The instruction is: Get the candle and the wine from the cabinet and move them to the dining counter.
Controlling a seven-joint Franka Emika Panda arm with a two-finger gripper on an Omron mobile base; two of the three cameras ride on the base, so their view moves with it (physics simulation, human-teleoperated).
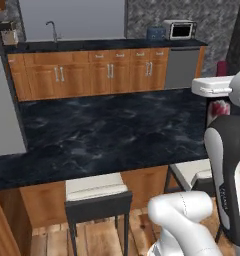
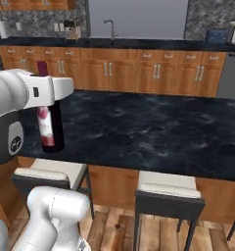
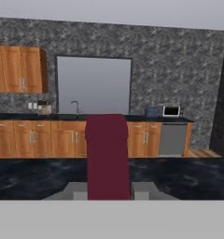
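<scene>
Two stools stand at the near edge of the dining tabletop (image 2: 153,127), the long black marbled slab on its wooden base; one stool (image 2: 169,196) has a pale cushion on a dark frame, the other (image 2: 51,172) sits further left, partly behind the white arm. The wine (image 2: 47,125) is held upright in the air in front of the slab's near left corner in the right base view — a dark glass bottle with a red-pink label and a dark red top rising above the white hand. Its foot hangs in the air, short of the slab. In the hand view the wine's dark red neck fills the middle, and the tool (image 3: 109,190) is closed on it, a grey finger (image 3: 74,190) pressed to each side. From the left base view the red-pink label shows just behind the arm at the right edge. Beyond the slab, against the far wall, runs a narrower black worktop (image 2: 139,43) over wooden base cabinets (image 1: 92,72), carrying a sink tap (image 2: 109,27), a blue toaster (image 1: 155,33) and a microwave (image 1: 179,29).
</scene>
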